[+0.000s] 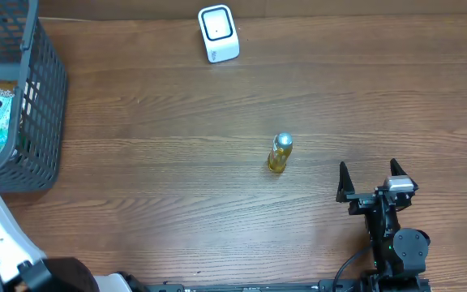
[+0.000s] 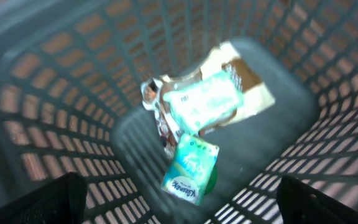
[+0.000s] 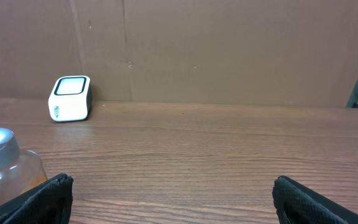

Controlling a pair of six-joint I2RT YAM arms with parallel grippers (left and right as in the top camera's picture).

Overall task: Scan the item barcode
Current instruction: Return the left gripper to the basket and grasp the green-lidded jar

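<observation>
While right end effector (image 1: 370, 182) gapes wide, bottle (image 1: 279, 154) stands left of it, apart. Amber liquid, silver cap (image 1: 283, 140); left end effector (image 2: 185, 205) also wide.

The wooden table (image 1: 152, 186) bears a grey basket (image 1: 45, 89), white scanner (image 1: 218, 32) and bottle (image 1: 280, 152), perhaps oil.
</observation>
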